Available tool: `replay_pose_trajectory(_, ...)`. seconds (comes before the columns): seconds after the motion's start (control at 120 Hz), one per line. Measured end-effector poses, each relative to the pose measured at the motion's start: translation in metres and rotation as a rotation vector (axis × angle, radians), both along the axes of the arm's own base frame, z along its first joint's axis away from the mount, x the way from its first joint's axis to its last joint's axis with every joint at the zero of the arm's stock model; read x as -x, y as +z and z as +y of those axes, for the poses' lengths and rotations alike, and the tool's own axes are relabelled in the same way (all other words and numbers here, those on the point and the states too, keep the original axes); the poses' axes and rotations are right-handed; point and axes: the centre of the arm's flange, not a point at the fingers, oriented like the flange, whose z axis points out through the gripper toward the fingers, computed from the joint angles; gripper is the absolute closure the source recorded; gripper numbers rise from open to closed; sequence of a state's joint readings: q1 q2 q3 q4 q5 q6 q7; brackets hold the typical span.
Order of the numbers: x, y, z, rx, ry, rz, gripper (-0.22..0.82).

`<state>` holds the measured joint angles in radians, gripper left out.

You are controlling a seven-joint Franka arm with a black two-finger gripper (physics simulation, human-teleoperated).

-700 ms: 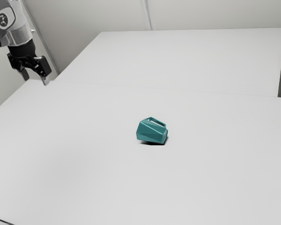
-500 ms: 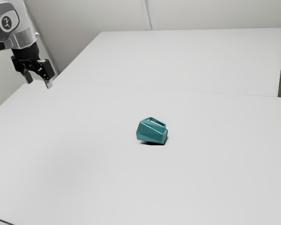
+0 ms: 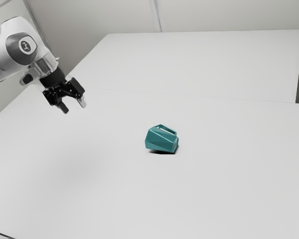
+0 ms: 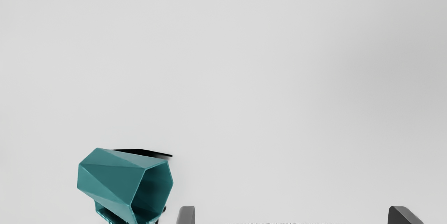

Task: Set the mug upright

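Teal mug (image 3: 159, 142) on its side on the white worktop (image 3: 214, 184), the end effector (image 3: 74, 106) spread and well apart from it.
From where I stand, the arm (image 3: 20, 52) is cut off at the exterior view's left; in the wrist view the handle (image 4: 101, 213) runs out of sight at the border, and the mug's depths are too dark to make out; its glossy walls are faceted, its many-sided mouth (image 4: 153, 189) opening toward the fingers (image 4: 186, 216); a black shadow (image 3: 162, 153) hugs its underside; behind lies a smooth pale slab (image 3: 204, 64), and a thin dark line (image 3: 1, 233) crosses the near corner at the exterior view's left.
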<state>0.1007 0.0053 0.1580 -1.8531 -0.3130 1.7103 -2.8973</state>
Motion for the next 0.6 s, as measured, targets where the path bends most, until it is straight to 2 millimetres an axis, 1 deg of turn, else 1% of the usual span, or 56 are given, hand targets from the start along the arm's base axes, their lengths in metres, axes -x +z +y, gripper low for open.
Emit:
replay_pose_trajectory(0.075, -0.011, -0.021, 0.005, 0.056, 0.047, -0.004, 0.00)
replay_pose_trajectory(0.117, -0.018, -0.034, 0.004, 0.087, 0.068, -0.003, 0.00)
replay_pose_trajectory(0.258, -0.042, -0.079, -0.021, 0.192, 0.107, 0.013, 0.00)
replay_pose_trajectory(0.475, -0.068, -0.131, -0.036, 0.302, 0.200, 0.019, 0.00)
replay_pose_trajectory(0.6, -0.079, -0.155, -0.049, 0.362, 0.252, 0.020, 0.00)
